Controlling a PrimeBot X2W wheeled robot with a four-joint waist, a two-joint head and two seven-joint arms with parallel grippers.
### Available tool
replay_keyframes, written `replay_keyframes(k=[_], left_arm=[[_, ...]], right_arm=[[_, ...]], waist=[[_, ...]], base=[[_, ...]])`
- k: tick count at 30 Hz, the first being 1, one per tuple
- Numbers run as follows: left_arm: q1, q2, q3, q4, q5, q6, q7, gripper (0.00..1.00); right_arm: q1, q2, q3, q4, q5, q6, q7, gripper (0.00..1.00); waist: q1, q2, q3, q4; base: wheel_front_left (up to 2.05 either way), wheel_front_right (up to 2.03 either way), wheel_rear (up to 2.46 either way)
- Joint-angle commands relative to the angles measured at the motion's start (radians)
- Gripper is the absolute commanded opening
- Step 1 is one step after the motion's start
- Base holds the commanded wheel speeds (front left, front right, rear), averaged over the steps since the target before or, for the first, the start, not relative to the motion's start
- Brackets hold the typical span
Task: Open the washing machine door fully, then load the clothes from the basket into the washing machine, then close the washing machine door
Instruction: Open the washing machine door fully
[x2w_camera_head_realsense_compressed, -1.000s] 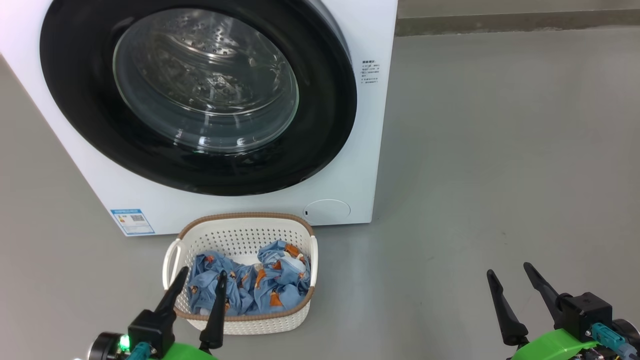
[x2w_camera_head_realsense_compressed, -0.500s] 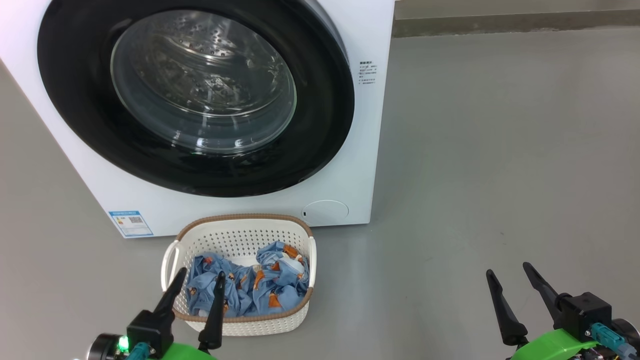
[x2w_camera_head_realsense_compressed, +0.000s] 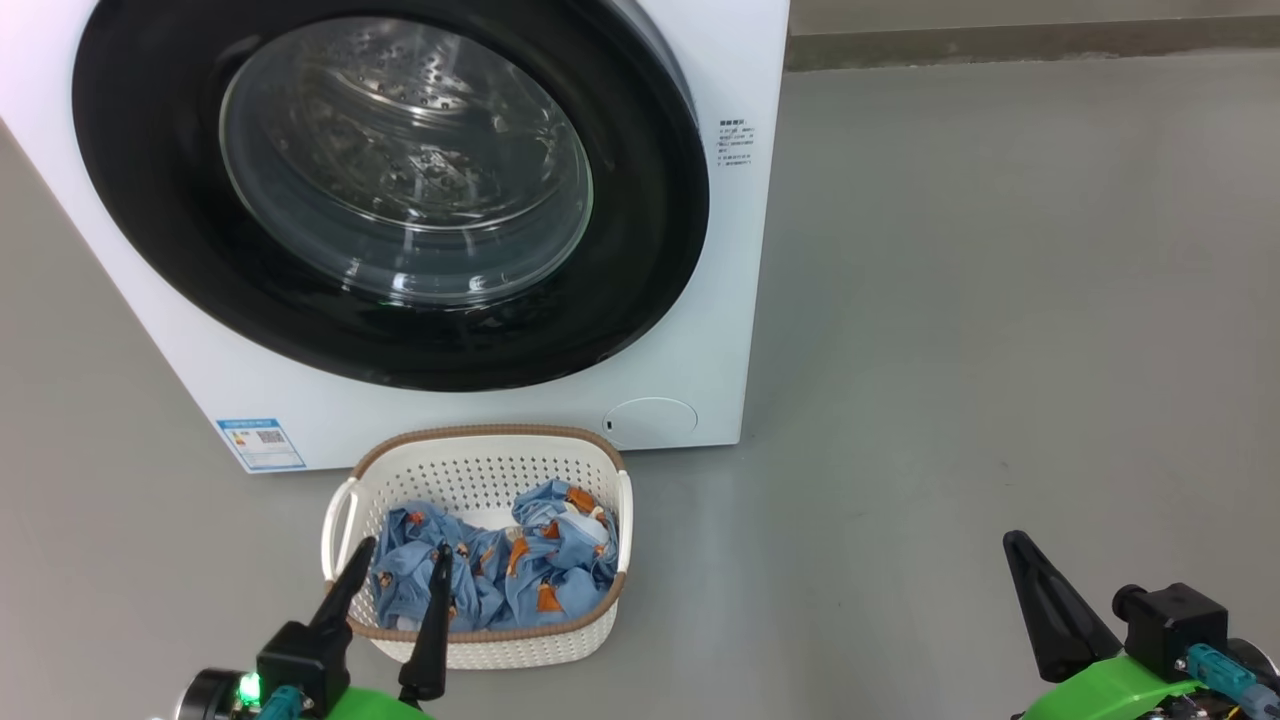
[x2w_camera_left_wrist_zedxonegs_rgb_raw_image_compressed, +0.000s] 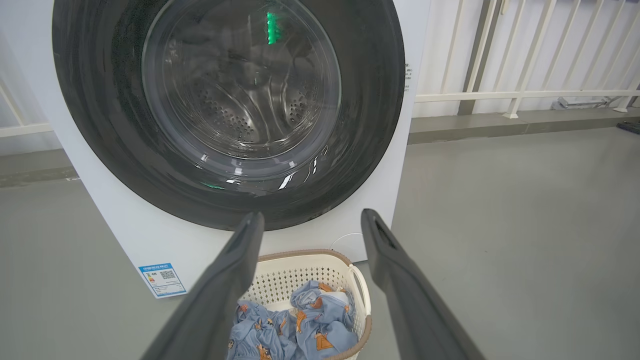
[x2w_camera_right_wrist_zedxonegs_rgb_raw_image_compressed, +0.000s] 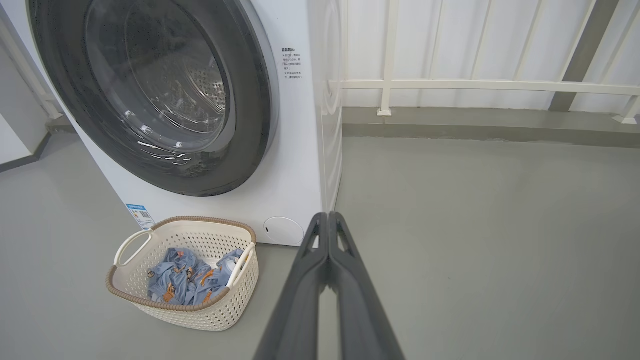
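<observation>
The right gripper (x2w_camera_head_realsense_compressed: 1020, 550), whose fingers stood apart a second ago, now has them pressed together into a single dark point. It grips nothing and sits at 4 o'clock in the head view over bare floor (x2w_camera_head_realsense_compressed: 1000, 300).

The left gripper (x2w_camera_head_realsense_compressed: 405, 545), at 7 o'clock, has its fingers spread wide and empty. Their tips show over the left part of the basket (x2w_camera_head_realsense_compressed: 490, 432) in the head view.

The washing machine door (x2w_camera_head_realsense_compressed: 150, 200) lies shut, flush on the front of the washing machine (x2w_camera_head_realsense_compressed: 720, 350), which is at 11 o'clock. The basket stands on the floor just before the machine's bottom edge, at 6 o'clock from the door. The clothes (x2w_camera_head_realsense_compressed: 540, 570) are heaped inside it, below its brown rim.

From 1 to 5 o'clock the floor runs open past the machine's right edge. In the right wrist view it ends at a low kerb (x2w_camera_right_wrist_zedxonegs_rgb_raw_image_compressed: 475, 127) under a white railing (x2w_camera_right_wrist_zedxonegs_rgb_raw_image_compressed: 450, 85).
</observation>
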Motion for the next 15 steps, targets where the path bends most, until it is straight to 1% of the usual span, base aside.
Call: replay_keyframes(k=[1,3,5,8,10,14,15], left_arm=[[-0.048,0.021,0.030,-0.021,-0.013,0.012,-0.011,1.00],[-0.049,0.021,0.029,-0.023,-0.014,0.013,-0.011,1.00],[-0.051,0.020,0.028,-0.024,-0.015,0.013,-0.011,1.00],[-0.056,0.018,0.026,-0.029,-0.015,0.013,-0.012,1.00],[-0.064,0.017,0.024,-0.035,-0.013,0.015,-0.012,1.00],[-0.086,0.011,0.022,-0.047,-0.009,0.018,-0.012,1.00],[-0.092,0.009,0.022,-0.050,-0.008,0.019,-0.012,1.00]], right_arm=[[-0.035,-0.014,0.024,-0.023,0.018,0.002,-0.003,0.00],[-0.043,-0.008,0.020,-0.022,0.052,0.002,-0.002,0.00],[-0.057,-0.001,0.011,-0.016,0.110,0.002,0.003,0.00],[-0.092,0.011,-0.013,0.001,0.242,0.002,0.015,0.00],[-0.124,0.020,-0.036,0.016,0.354,0.002,0.028,0.00],[-0.207,0.036,-0.096,0.059,0.620,0.002,0.078,0.00],[-0.232,0.040,-0.115,0.071,0.702,0.002,0.096,0.00]], waist=[[0.0000,0.0000,0.003,0.000],[0.0000,0.0000,0.007,0.000],[0.0000,0.0000,0.013,0.000],[0.0000,0.0000,0.028,0.002],[0.0000,0.0000,0.048,0.004],[0.0000,0.0000,0.092,0.011],[0.0000,0.0000,0.104,0.014]], base=[[0.00,0.00,0.00],[0.00,0.00,0.00],[0.00,0.00,0.00],[0.00,0.00,0.00],[0.00,0.00,0.00],[0.00,0.00,0.00],[0.00,0.00,0.00]])
